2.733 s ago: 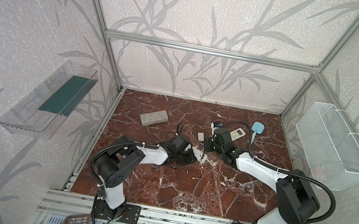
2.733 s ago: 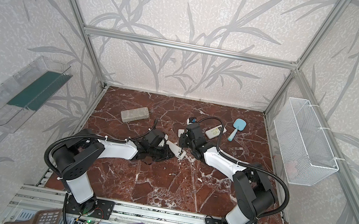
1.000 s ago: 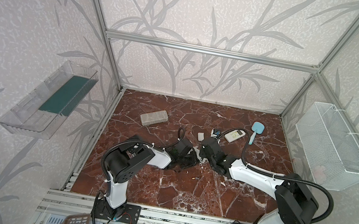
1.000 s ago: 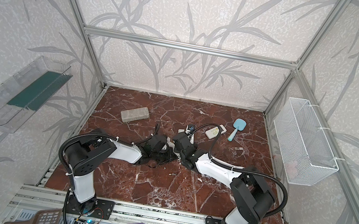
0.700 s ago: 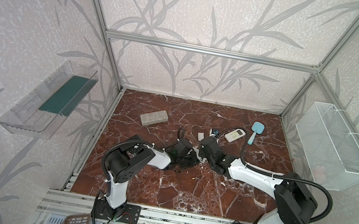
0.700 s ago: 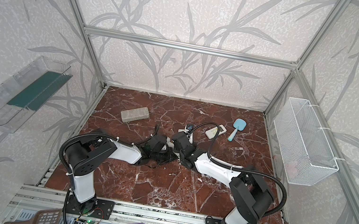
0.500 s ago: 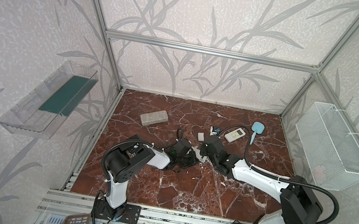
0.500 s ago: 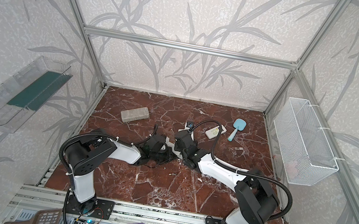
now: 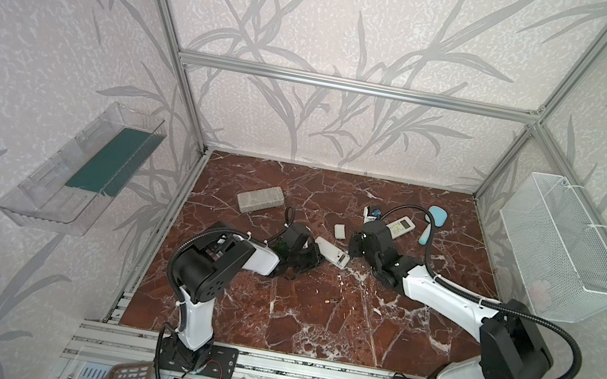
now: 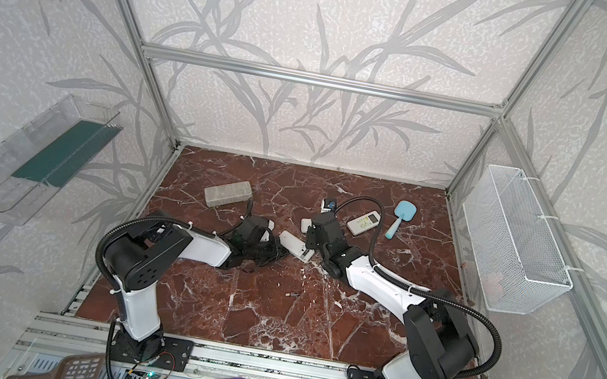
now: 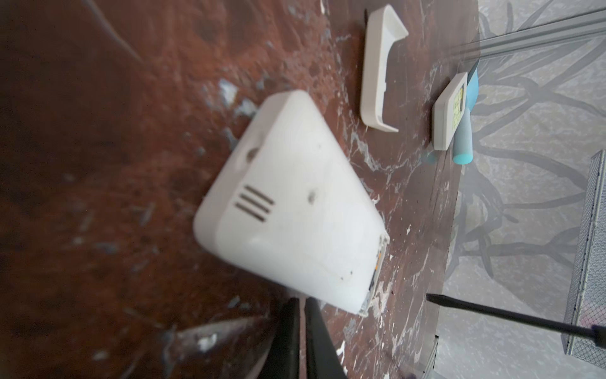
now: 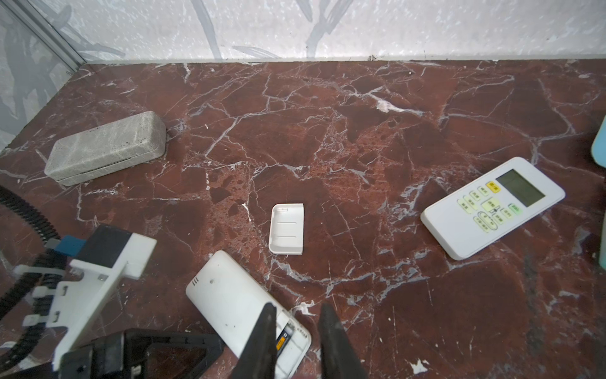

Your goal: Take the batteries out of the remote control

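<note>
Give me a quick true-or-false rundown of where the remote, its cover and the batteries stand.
1. The battery cover lies on the table, apart from the face-down remote. True.
2. The remote's compartment is empty. False: one battery shows inside.
3. A loose battery lies on the table. True.
4. The second remote lies face down. False: its screen and buttons face up.
5. The right gripper has its jaws apart in the air, clear of the remote. True.
</note>
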You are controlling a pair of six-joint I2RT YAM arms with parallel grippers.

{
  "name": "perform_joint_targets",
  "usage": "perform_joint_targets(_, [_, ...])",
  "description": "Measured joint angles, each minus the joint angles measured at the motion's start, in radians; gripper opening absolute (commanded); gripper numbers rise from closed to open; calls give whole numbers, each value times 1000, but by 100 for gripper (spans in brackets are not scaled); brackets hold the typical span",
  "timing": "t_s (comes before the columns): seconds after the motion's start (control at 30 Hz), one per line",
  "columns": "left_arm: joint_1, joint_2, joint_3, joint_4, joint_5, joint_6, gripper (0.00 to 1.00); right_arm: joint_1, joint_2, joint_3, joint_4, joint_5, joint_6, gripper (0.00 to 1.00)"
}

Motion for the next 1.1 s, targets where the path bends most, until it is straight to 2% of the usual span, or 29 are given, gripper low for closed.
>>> perform_joint_targets(0.2, [11,0,0,0,0,8,11,-61,114,116,14,-44,-53,0])
perform_joint_targets(0.47, [32,6,18,-21,12,25,11,-64,230,158,26,-122,-82,0])
perform_joint_targets(0.8, [64,26,62,-53,17,53,12,-59,206,94,74,-202,-44,0])
perform_joint_targets(1.1, [65,26,62,-50,20,56,16,1,186,72,72,-241,-7,0])
